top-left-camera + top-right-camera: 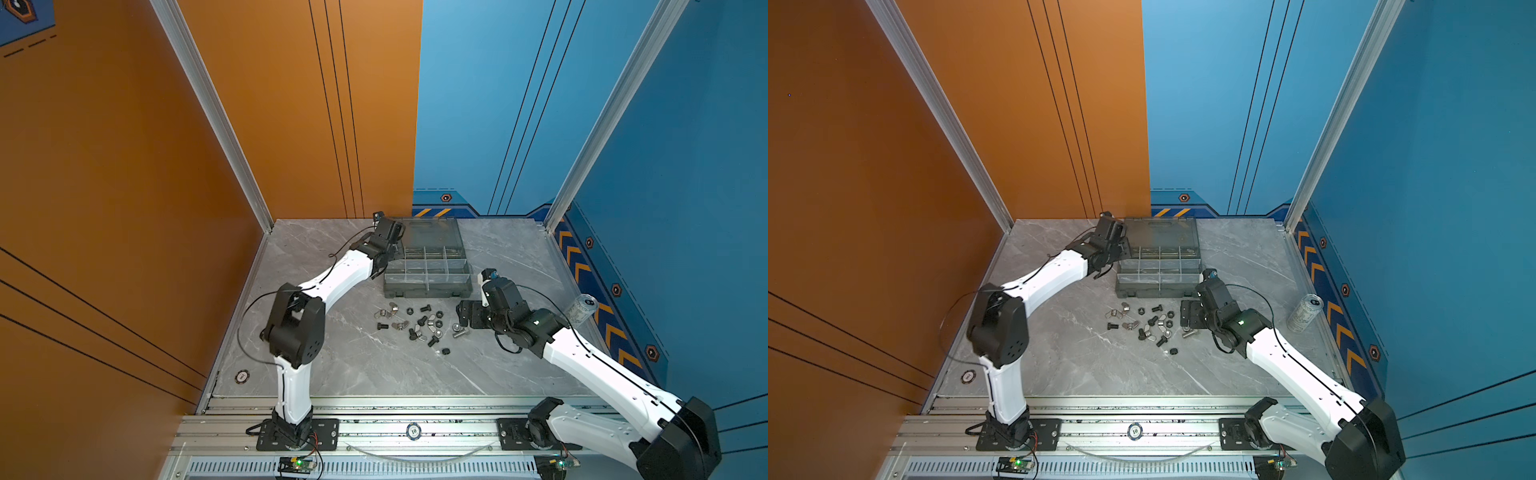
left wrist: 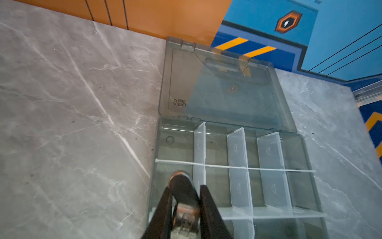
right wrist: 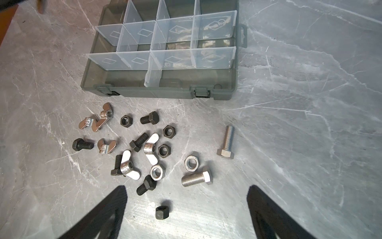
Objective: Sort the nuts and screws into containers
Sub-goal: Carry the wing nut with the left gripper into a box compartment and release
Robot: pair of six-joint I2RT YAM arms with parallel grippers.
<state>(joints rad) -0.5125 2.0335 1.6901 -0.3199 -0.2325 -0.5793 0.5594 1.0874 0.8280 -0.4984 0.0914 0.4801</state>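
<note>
Our left gripper (image 2: 185, 189) clenches a nut (image 2: 179, 178) above the box's (image 2: 175, 151) left edge; released off-centre, it could bounce outside. Our right gripper (image 3: 186, 187) gapes above the loose screws (image 3: 226, 142), just near of the box.

An open smoky grey organizer box (image 1: 1150, 291), divided into containers (image 1: 1148, 266), is seen on the marbled worktop (image 1: 1100, 374). The left pincer (image 1: 1120, 254) is positioned at its left edge. Screws (image 1: 1157, 308) and nuts (image 1: 1140, 311) are scattered just in front, with the right pincer (image 1: 1187, 314) beside them.
</note>
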